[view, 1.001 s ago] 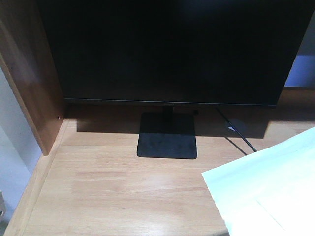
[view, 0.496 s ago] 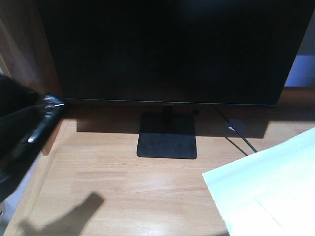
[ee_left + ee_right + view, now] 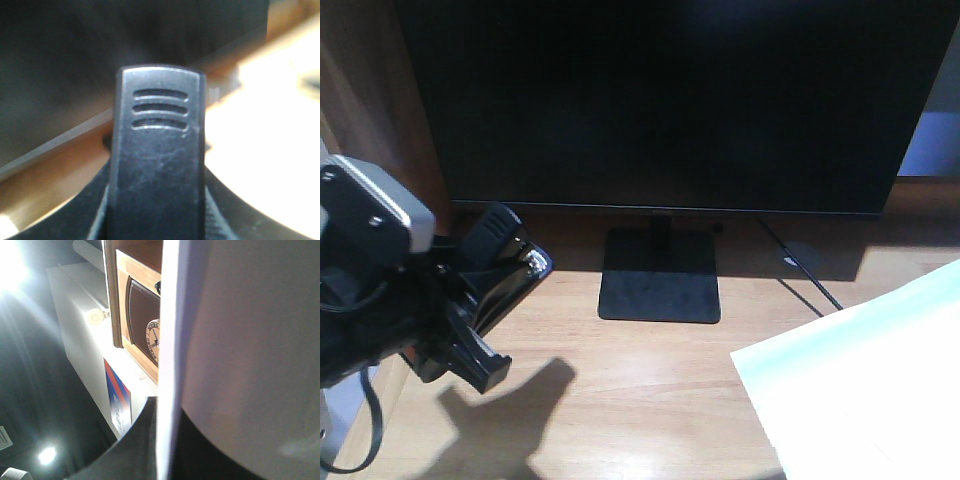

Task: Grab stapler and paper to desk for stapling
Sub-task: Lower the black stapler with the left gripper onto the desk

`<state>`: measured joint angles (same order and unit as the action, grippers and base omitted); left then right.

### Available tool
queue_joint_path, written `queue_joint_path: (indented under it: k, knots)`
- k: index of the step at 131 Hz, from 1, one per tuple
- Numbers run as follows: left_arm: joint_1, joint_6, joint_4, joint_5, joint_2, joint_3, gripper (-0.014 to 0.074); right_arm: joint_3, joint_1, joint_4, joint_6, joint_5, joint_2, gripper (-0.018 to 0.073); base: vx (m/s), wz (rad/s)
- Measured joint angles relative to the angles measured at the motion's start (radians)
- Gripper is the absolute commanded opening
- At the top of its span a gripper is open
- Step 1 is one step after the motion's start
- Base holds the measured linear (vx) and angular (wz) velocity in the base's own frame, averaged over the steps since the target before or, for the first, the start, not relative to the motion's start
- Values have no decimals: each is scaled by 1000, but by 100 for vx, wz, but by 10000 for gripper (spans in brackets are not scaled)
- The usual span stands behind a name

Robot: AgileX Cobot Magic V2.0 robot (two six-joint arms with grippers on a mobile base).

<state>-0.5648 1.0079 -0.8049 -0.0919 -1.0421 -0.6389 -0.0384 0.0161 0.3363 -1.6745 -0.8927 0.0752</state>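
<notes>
The stapler (image 3: 515, 285), clamped in the left gripper (image 3: 490, 300), is carried above the desk (image 3: 620, 400) left of the monitor stand (image 3: 660, 285), its long axis aimed toward that stand (much farther in than half a second earlier). The paper (image 3: 860, 390), pinched by the right gripper (image 3: 167, 445), is held right of the stand.

You are looking at a big black screen (image 3: 660, 100) standing on its flat black foot (image 3: 660, 290). A thin black wire (image 3: 815, 282) is running down beside it. A brown plate (image 3: 141, 310) is sitting in a wooden frame (image 3: 120, 300).
</notes>
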Motion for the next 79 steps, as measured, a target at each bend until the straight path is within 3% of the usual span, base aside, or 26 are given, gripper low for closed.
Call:
queue_joint_path:
  k: [27, 53, 79]
  knots:
    - [25, 277, -141, -58, -58, 0, -6, 0, 0, 0, 0, 0, 0, -7, 0, 0]
    - [113, 492, -194, -195, -105, 0, -6, 0, 0, 0, 0, 0, 0, -7, 0, 0]
    - [205, 804, -313, -346, -174, 0, -6, 0, 0, 0, 0, 0, 0, -7, 0, 0]
